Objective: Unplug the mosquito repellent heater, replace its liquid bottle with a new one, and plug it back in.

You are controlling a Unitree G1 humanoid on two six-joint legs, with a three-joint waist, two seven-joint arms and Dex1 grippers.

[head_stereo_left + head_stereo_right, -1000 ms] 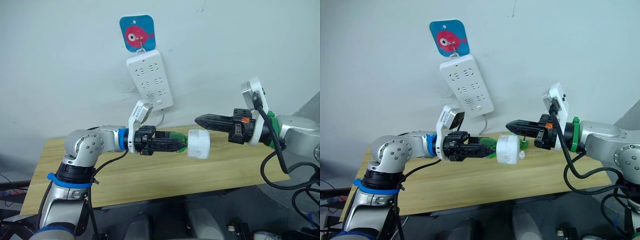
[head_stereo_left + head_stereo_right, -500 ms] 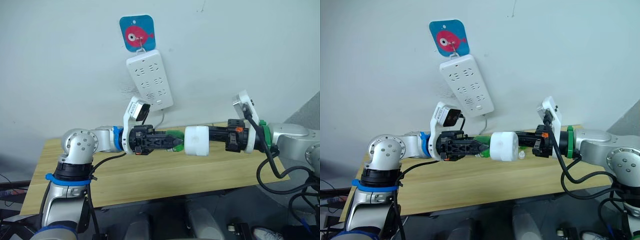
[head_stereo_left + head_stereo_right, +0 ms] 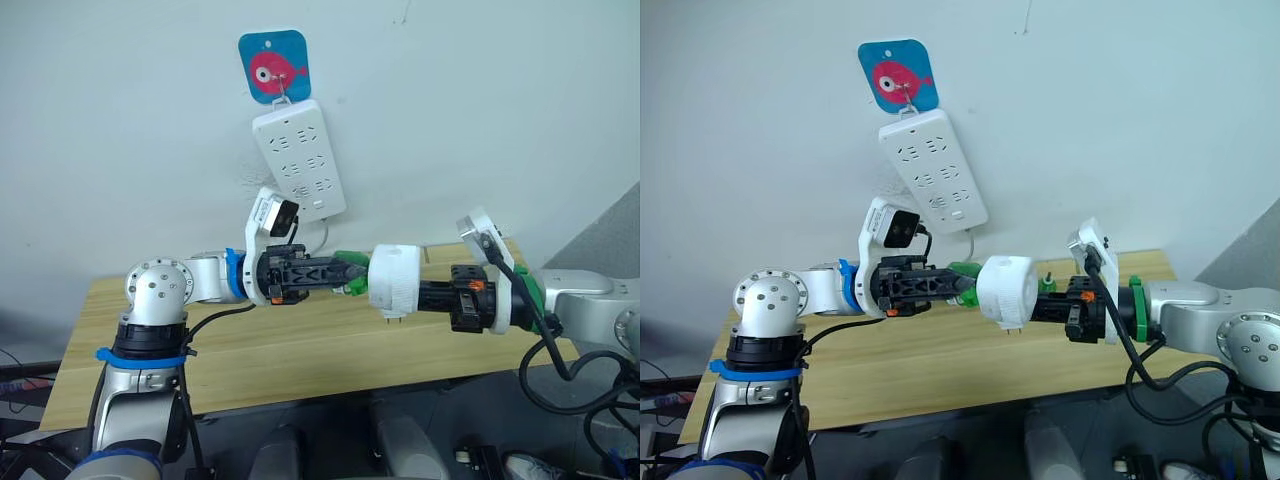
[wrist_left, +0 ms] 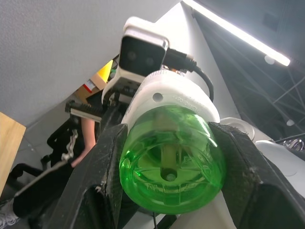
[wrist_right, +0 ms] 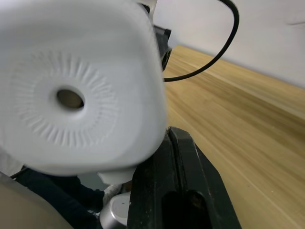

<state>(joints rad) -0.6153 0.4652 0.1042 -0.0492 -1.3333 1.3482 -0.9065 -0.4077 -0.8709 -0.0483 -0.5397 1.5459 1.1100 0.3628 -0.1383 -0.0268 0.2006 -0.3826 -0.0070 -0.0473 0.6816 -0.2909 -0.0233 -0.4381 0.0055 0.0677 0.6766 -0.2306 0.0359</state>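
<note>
Left claw is clamped on my green liquid bottle, mid-frame above the table; right claw is shut and empty against the mosquito repellent heater.

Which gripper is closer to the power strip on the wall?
Left. The left gripper holds the green bottle just below the power strip. The right gripper is against the heater, lower and further to the right.

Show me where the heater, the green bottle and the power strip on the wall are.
mosquito repellent heater (image 3: 395,281), left eye view, on the middle of its white side.
green bottle (image 4: 172,167), left wrist view, on its round base.
power strip (image 3: 298,157), left eye view, on the middle of its socket face.
</note>
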